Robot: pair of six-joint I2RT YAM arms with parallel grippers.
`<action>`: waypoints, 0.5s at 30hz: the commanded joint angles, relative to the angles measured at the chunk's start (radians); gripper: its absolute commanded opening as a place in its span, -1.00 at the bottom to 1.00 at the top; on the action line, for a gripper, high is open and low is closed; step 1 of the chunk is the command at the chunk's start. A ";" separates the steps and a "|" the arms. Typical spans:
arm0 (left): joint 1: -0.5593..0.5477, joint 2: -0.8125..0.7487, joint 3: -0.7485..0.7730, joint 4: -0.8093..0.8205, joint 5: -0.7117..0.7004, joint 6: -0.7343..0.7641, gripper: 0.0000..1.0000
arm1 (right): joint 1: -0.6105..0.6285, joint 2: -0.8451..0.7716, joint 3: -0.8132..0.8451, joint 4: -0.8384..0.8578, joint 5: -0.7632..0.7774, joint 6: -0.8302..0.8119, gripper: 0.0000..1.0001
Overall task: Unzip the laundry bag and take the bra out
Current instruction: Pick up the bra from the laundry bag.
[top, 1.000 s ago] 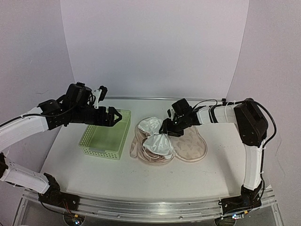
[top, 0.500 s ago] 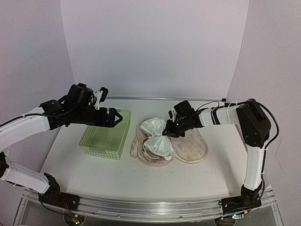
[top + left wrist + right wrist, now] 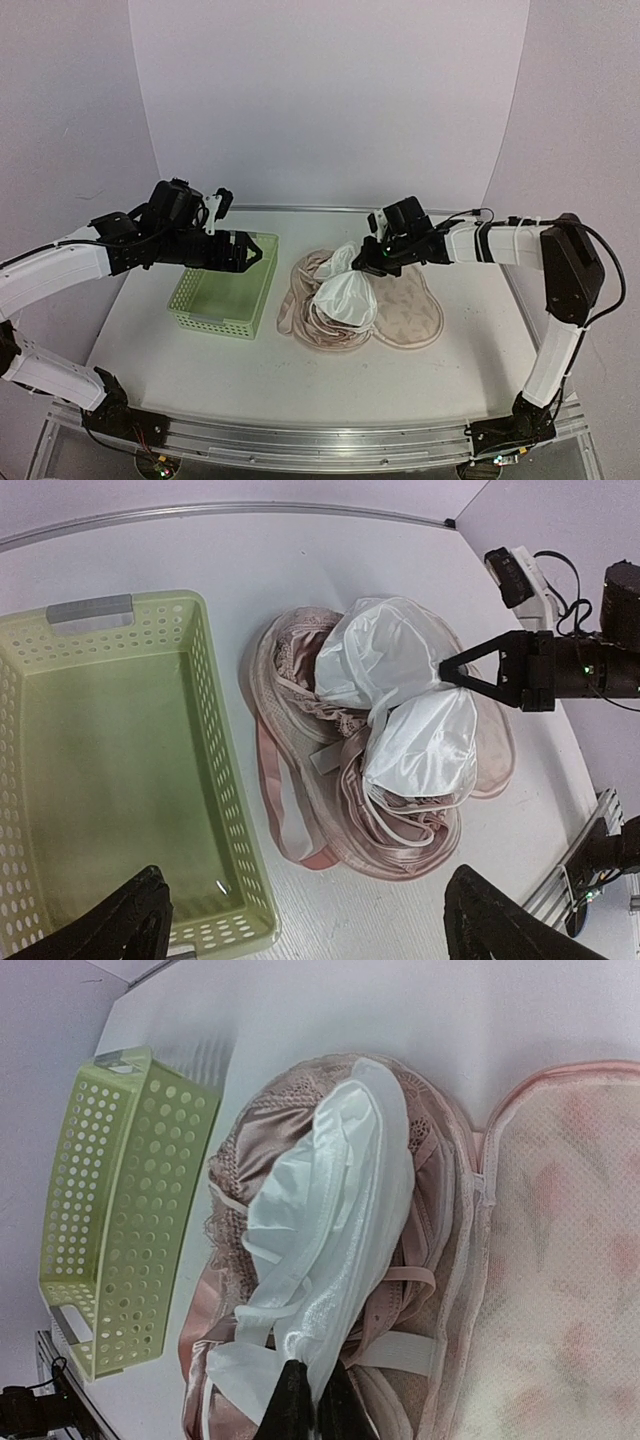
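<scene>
Right fingers (image 3: 300,1405): I see them pressed together, pinching the white bra's fabric where its two cups meet.
Left fingers (image 3: 248,252): spread wide and holding nothing; they hover above the far end of the basket.
Bag (image 3: 412,312): lies unzipped and folded open at mid-worktop, just right of the basket. Its right half lies flat with the lining up; its left half is heaped with underwear.
Bra (image 3: 400,700): white satin, on top of the heap in the bag's left half, one cup toward the back wall and the other toward my side.
Pink underwear (image 3: 300,670): lace and straps under the bra, spilling over the bag's left rim.
Basket (image 3: 222,810): light green lattice, near the bag but apart from it.
Worktop (image 3: 200,370): white; it carries both the basket and the bag.
</scene>
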 commanded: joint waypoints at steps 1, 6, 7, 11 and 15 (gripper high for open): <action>0.006 0.003 0.042 0.024 -0.029 -0.010 0.90 | -0.004 -0.099 0.006 0.036 0.004 0.006 -1.00; 0.027 0.000 0.051 -0.005 -0.100 -0.011 0.90 | -0.003 -0.148 0.011 0.042 -0.011 0.024 -1.00; 0.037 0.000 0.055 -0.016 -0.109 -0.010 0.91 | -0.003 -0.159 0.013 0.042 -0.017 0.028 -1.00; 0.075 -0.010 0.061 -0.040 -0.117 -0.001 0.91 | -0.004 -0.207 0.031 0.042 -0.021 0.045 -1.00; 0.099 -0.020 0.064 -0.053 -0.122 0.010 0.91 | -0.003 -0.239 0.067 0.038 -0.016 0.060 -1.00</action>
